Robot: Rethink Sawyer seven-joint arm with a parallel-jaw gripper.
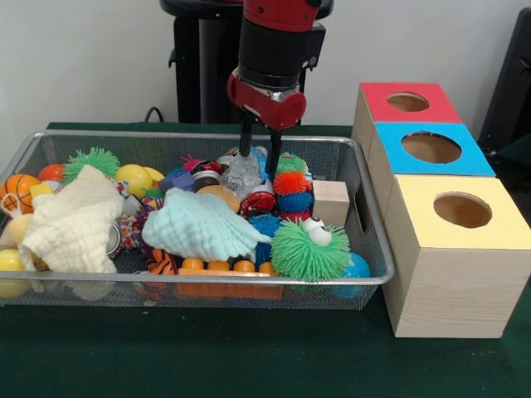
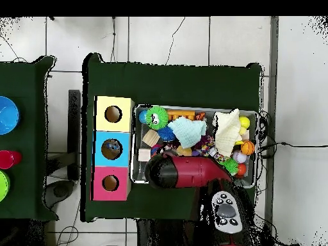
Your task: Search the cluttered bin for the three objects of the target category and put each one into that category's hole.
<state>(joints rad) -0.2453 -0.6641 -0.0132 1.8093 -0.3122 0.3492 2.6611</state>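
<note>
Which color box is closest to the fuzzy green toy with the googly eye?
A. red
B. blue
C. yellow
C: in the front view the fuzzy green toy lies at the bin's front corner, next to the yellow box; the blue box and the red box stand farther back.

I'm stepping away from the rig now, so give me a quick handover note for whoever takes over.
Gripper: open, fingers down in the far middle of the bin, holding nothing that shows.
Bin: still heaped with toys; a pale blue cloth and a cream cloth cover part of the pile, with a green spiky ball at the near right.
Boxes: red box, blue box and yellow box stand in a row beside the bin. From overhead something lies inside the blue box's hole; the red and yellow holes look empty.
Left: the target category isn't clear from here; keep searching.
</note>
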